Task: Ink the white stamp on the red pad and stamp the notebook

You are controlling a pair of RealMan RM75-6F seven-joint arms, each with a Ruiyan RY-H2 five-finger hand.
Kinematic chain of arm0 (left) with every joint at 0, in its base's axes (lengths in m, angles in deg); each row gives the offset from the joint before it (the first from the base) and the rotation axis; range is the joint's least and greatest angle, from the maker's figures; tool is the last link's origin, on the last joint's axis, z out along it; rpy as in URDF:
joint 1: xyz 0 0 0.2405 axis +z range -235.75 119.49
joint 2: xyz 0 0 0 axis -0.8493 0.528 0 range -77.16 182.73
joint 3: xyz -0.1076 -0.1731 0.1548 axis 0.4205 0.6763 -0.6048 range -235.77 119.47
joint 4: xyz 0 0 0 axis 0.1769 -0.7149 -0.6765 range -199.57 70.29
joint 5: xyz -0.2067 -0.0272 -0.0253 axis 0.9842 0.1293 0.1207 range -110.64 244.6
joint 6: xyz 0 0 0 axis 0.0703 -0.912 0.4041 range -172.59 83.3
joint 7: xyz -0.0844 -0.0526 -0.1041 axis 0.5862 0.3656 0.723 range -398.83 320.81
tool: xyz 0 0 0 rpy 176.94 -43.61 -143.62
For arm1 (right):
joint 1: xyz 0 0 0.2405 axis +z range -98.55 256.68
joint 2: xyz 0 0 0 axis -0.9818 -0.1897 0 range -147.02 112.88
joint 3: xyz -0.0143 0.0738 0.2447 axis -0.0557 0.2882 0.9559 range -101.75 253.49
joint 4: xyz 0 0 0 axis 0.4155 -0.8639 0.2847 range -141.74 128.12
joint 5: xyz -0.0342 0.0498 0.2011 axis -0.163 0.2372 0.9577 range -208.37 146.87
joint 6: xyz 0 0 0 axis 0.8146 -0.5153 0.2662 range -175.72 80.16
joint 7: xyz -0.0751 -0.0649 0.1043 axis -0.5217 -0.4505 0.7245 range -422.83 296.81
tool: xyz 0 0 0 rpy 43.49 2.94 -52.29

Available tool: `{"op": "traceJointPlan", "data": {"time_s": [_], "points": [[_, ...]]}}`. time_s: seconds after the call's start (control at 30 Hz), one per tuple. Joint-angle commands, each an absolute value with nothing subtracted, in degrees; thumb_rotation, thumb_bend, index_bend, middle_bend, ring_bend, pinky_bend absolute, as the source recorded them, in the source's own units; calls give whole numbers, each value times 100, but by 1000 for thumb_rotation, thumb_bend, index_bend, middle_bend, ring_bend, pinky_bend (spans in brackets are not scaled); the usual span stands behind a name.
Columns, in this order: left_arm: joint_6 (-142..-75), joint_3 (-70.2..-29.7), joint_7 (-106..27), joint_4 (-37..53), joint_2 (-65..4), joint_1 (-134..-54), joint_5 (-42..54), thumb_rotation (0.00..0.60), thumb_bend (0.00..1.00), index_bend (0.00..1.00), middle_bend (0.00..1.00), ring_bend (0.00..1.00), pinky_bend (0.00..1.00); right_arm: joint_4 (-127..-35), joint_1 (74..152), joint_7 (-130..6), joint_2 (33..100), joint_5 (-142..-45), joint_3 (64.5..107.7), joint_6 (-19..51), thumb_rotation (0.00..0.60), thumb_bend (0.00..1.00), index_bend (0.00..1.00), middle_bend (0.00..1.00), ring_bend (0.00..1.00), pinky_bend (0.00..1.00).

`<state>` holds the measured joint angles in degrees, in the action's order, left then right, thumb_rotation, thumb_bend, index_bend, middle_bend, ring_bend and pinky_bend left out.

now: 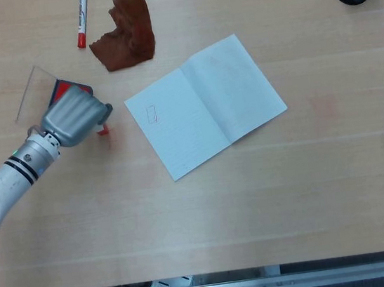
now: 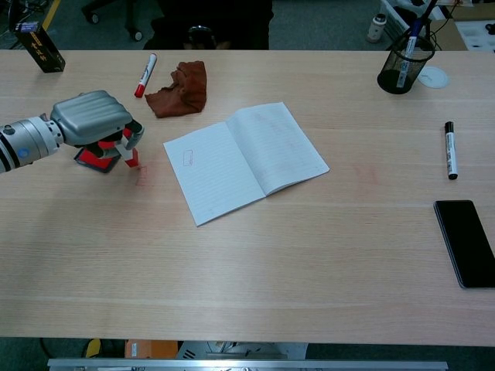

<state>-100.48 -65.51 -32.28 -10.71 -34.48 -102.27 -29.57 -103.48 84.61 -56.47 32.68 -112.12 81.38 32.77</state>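
Small stamp [image 2: 129, 154] in metallic left hand [image 2: 93, 119]

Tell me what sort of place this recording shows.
Probably an office or lab desk: a wooden table with an open notebook, markers, a mesh pen cup and a phone.

The left hand [image 1: 74, 116] has a ribbed grey metallic shell on a white forearm with black bands.
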Motion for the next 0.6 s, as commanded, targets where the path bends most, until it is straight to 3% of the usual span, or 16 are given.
{"op": "traceJointPlan", "data": {"time_s": [0.03,0.6], "points": [[-9995,-6495,-3225,-1181,-3436,-10217,-2869,600,306,587,1000,1000,1000,-10348,8459,-5652,3272,-11210,8138,3278,600,54,296,414,352,468],[-9730,-6509,-3202,-2183,-3753,-10156,-2747,600,305,587,1000,1000,1000,-10385,8481,-5740,3287,-11164,8149,3237,600,54,296,414,353,468]]}}
